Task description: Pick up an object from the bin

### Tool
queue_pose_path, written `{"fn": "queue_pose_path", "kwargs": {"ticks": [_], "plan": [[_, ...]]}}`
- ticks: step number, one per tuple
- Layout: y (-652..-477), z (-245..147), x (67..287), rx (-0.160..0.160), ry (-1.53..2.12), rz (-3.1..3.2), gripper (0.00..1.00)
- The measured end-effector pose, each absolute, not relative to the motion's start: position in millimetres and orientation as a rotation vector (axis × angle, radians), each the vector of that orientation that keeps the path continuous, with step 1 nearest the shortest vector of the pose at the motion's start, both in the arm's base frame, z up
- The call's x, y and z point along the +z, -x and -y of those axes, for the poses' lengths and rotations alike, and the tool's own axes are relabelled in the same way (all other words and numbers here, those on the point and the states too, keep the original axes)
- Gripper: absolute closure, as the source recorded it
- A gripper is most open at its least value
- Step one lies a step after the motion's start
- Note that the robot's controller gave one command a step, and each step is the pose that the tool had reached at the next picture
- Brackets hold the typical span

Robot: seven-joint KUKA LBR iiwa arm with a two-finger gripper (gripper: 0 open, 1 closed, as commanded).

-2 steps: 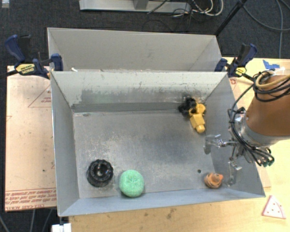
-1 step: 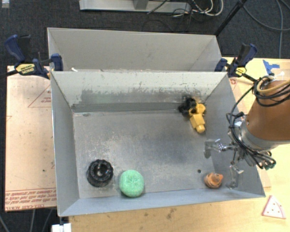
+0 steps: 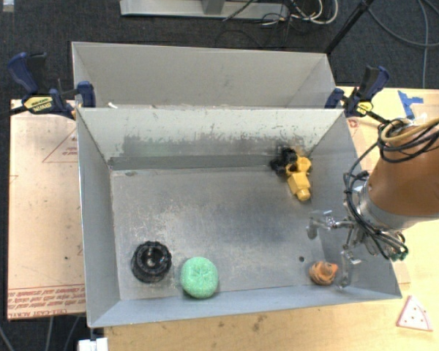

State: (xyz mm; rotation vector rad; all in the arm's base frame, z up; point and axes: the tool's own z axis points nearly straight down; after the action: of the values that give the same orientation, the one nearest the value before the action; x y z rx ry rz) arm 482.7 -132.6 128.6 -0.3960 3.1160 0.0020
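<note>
Nearest to the claw [image 3: 335, 248] lies a small orange lump [image 3: 322, 273], low in the bin [image 3: 205, 134] at about 5 o'clock, tucked close to the corner where the right wall [image 3: 335, 156] slopes down to the floor. The claw hangs just beside it, toward 1 o'clock of the lump and not squarely over it. I cannot tell from this angle whether the claw is apart or together, and I see nothing gripped in it.

Farther out, a yellow-and-black toy [image 3: 296, 172] sits at 2 o'clock near the back of the floor. A green ball [image 3: 200, 277] and a black round part [image 3: 151, 260] lie side by side at 7 o'clock, well apart from the arm [image 3: 410, 181].

My worry is the corner. I judge that a straight descent from here could scrape the claw on the sloping wall, or land one side on top of the lump and push it deeper into the corner. The lump is small and low, so a grip taken off-centre may let it squirt out.
</note>
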Motion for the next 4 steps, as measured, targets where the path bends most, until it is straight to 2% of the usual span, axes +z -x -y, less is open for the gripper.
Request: {"fn": "queue_pose_path", "kwargs": {"ticks": [1,2,3,4], "plan": [[-483.0,124.4,120.1,0.002,0.393,-3.117,0.00],[-484.1,120.4,93.0,-0.002,0.898,-3.003,0.00],[-482.3,136.1,79.3,-0.001,0.477,-3.098,1.00],[-482.3,136.1,79.3,-0.001,0.478,-3.098,1.00]]}}
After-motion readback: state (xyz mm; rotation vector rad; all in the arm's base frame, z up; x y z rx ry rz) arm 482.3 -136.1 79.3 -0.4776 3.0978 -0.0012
